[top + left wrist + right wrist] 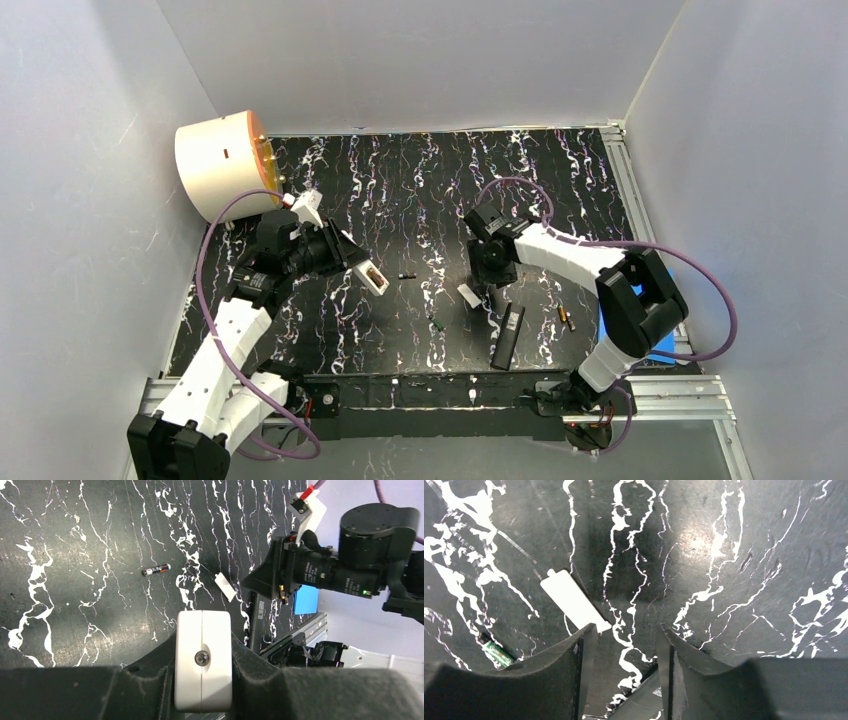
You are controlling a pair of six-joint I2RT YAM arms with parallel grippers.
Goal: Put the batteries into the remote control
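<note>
Apparently no battery is loaded yet: a black battery (407, 276), a green battery (437, 325) and a gold battery (566, 318) lie on the tabletop (400, 180) around the remote (508, 337), its cover (468, 295) off beside it, while the right hand (626, 635) hovers spread and empty beyond it and the left hand (202, 660) is clenched on a white remote.

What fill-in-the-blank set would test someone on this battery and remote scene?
1. The remote clamped in the left tool is ____ in colour.
2. The right tool is ____, with nothing between its fingers.
3. In the right wrist view, the battery near the white cover is ____.
4. The black remote lies nearer the ____ arm's base.
Missing words: white; open; green; right.
</note>
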